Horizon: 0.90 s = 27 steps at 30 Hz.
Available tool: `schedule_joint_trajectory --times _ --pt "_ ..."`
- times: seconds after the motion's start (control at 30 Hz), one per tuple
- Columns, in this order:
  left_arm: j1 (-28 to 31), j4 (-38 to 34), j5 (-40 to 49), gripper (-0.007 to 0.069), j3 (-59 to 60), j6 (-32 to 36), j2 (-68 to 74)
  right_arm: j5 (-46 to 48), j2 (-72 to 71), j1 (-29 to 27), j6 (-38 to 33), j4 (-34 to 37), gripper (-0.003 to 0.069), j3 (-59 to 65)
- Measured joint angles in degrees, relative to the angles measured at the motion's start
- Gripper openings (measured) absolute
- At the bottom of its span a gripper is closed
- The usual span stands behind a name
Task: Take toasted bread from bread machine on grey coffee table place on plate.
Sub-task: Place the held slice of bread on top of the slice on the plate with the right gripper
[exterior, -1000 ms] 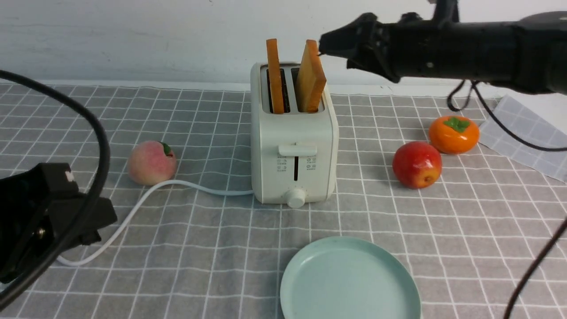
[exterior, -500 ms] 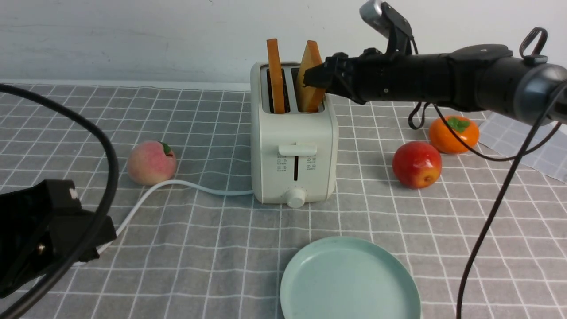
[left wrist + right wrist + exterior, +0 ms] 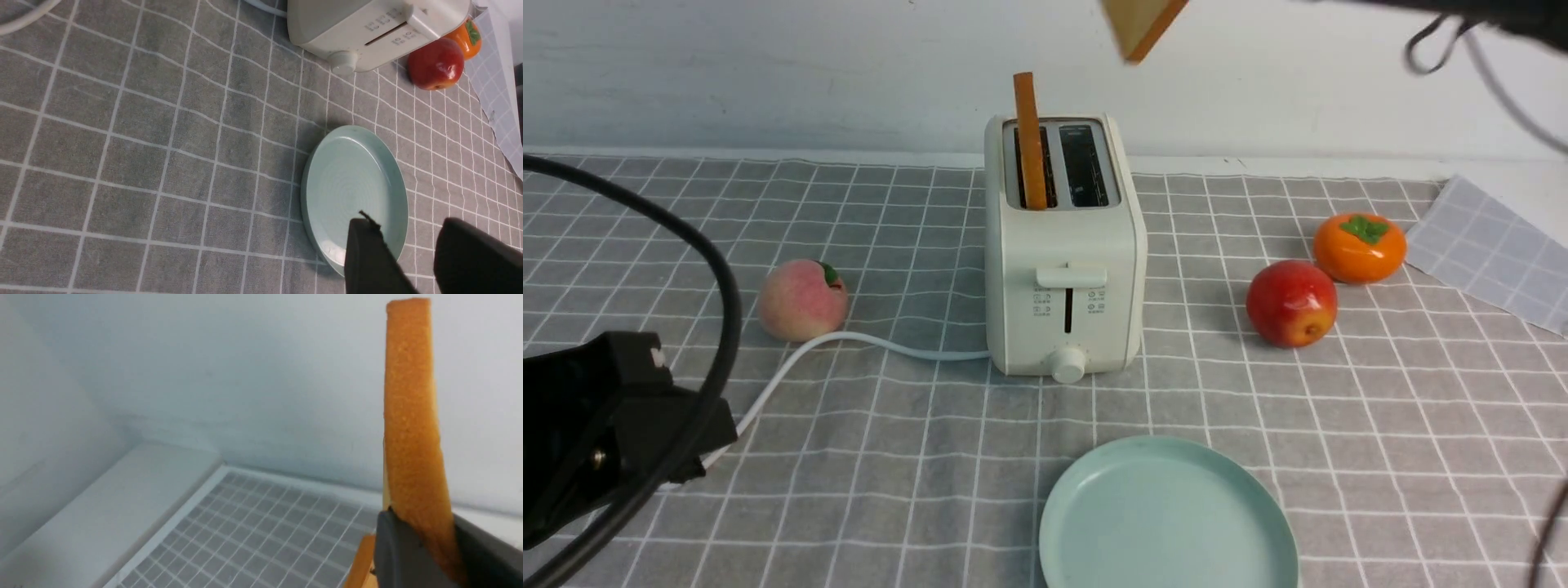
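1. Gripping, with the right tool [image 3: 425, 533], a thick square slice of toasted bread with pale golden face and orange-brown crust [image 3: 1139, 28]; closed on it, jaws against both faces.
2. Holding that slice tilted in the air, above the counter's far edge and higher than the cream-white two-slot toaster with front lever and round knob [image 3: 1062, 278]; cut off by the front view's upper border.
3. Standing upright in the toaster's left slot, leaning slightly: a second toasted slice, narrow orange-brown crust edge showing [image 3: 1031, 143]. In the right slot, nothing but dark interior.
4. Placing the toaster by edges: near the far edge of the counter dressed in grey cloth with white grid lines [image 3: 915, 457], about midway along.
5. Lying farther from that far edge, in front of the toaster and slightly right: a round, shallow, pale mint-green plate with low rim [image 3: 1168, 514], bare.
6. Holding nothing with the left tool [image 3: 408, 228]; open, fingers apart.
7. Resting left of the toaster: a pink-and-cream peach with green leaf [image 3: 803, 300], near the thin white cord [image 3: 915, 354].
8. Sitting toward the far right corner: a shiny red apple [image 3: 1291, 304], an orange persimmon with green calyx [image 3: 1360, 249], a paler grey checked cloth [image 3: 1490, 253].
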Motion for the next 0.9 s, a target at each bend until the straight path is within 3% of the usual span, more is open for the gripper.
schedule_joint_trajectory --times 0.1,0.17,0.2,0.27,0.33,0.47,0.73,0.9 --pt "0.0 0.2 0.0 0.0238 0.0 0.0 0.0 6.9 -5.8 -7.2 6.3 -6.1 0.0085 -0.3" --pt "0.0 0.4 0.0 0.0238 0.0 0.0 0.0 17.3 -9.4 -12.9 18.3 -15.2 0.0085 -0.3" --pt "0.0 0.4 0.0 0.0238 0.0 0.0 0.0 17.3 -9.5 -13.2 18.3 -15.2 0.0085 -0.3" --pt "0.0 1.2 0.0 0.0238 0.0 0.0 0.0 28.0 -10.5 -15.8 27.3 -24.8 0.0085 0.3" --pt "0.0 1.6 -0.1 0.0238 0.0 0.0 0.0 32.1 -10.6 -15.7 32.2 -31.2 0.0085 2.4" --pt "0.0 2.4 -0.3 0.0238 0.0 0.0 0.0 33.4 -10.6 -11.9 37.0 -35.0 0.0085 9.5" --pt "0.0 3.9 -0.5 0.0238 0.0 0.0 0.0 33.4 -10.6 7.0 37.7 -32.3 0.0085 27.0" --pt "0.0 4.0 -0.5 0.0238 0.0 0.0 0.0 28.6 -10.6 11.6 37.7 -32.1 0.0098 33.0"
